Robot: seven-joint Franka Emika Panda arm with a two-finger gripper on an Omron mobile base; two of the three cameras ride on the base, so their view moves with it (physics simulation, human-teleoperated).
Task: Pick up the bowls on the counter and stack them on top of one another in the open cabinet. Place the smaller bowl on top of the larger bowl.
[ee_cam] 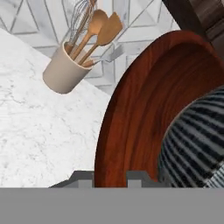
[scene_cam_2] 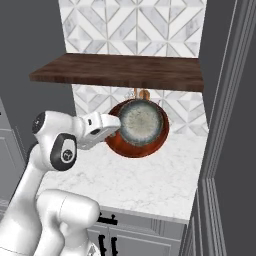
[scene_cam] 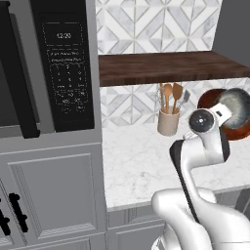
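Note:
My gripper (scene_cam_2: 116, 124) is shut on the rim of the larger bowl (scene_cam_2: 137, 147), a wide reddish-brown bowl tipped up on edge above the counter (scene_cam_2: 150, 185). The smaller bowl (scene_cam_2: 141, 121), dark grey with a pale speckled inside, rests inside it. Both hang just below the dark wooden shelf of the open cabinet (scene_cam_2: 120, 70). In the hand view the brown rim (ee_cam: 140, 109) runs down between my fingertips (ee_cam: 140, 177), and the grey bowl's ribbed outside (ee_cam: 197, 140) is at the right. In the left base view the bowls (scene_cam: 237, 105) sit at the right edge behind my wrist.
A beige utensil cup (scene_cam: 168, 122) with wooden spoons and a whisk stands on the counter against the tiled wall, left of the bowls. A black microwave (scene_cam: 66, 68) sits in the tall grey unit at the left. A dark grey wall panel (scene_cam_2: 225, 125) bounds the counter on the right.

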